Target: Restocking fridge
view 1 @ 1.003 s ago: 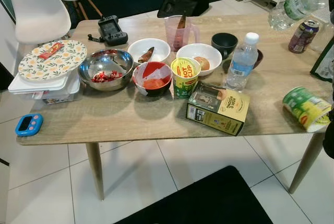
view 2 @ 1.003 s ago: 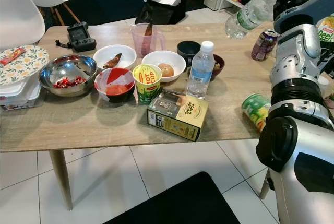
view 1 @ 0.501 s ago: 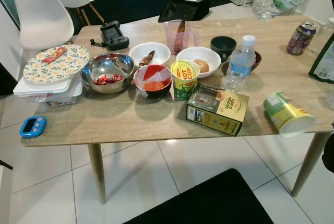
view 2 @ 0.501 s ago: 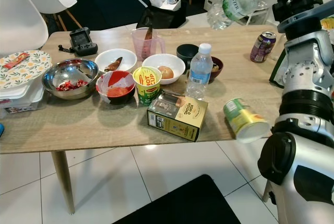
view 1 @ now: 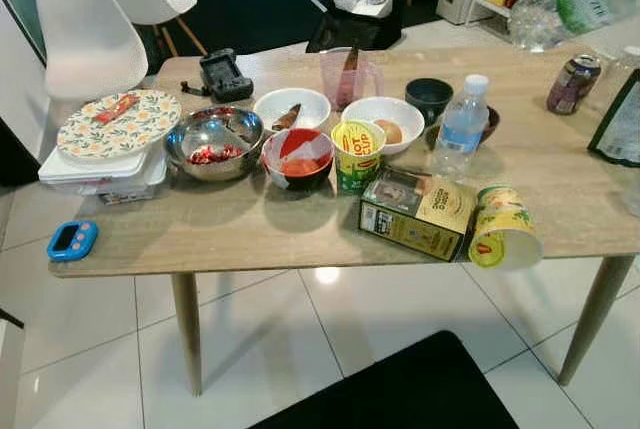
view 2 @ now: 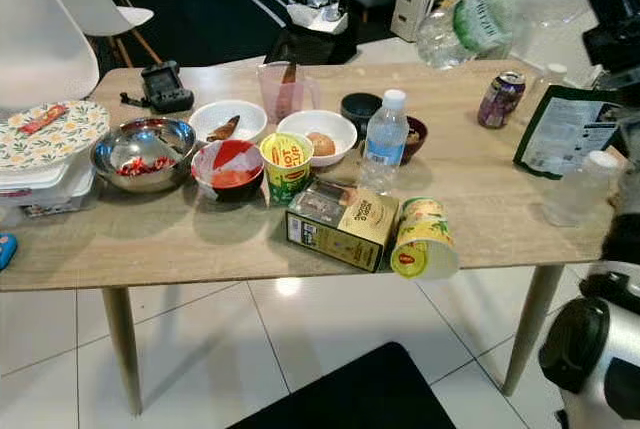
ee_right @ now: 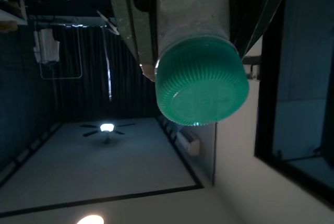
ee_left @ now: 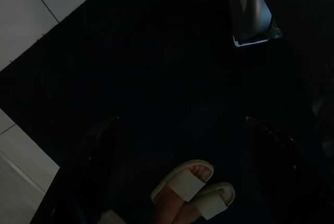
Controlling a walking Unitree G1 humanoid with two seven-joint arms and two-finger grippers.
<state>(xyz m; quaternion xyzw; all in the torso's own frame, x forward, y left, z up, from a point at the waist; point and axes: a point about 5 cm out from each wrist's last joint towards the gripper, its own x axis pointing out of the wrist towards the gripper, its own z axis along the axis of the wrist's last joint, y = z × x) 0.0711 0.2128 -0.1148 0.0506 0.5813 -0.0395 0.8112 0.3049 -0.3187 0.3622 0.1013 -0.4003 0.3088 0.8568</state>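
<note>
Bottle: big clear plastic bottle (view 2: 500, 9) w/ green label, crinkled walls, held tilted in air above desk's far right corner; green ribbed cap (ee_right: 201, 80) seen in right wrist view.
Right end effector (ee_right: 201, 4): clenched on bottle neck, fingers either side.
Left end effector (ee_left: 177, 172): hangs over dark mat; released, fingers spread wide.
Desk (view 1: 250, 229): bowls, hot-cup, small water bottle (view 1: 460, 129), yellow box (view 1: 415, 214), green-yellow can (view 1: 500, 229) on its side at front edge, touching box.
Floor: a person's feet in white slippers (ee_left: 193, 190).
</note>
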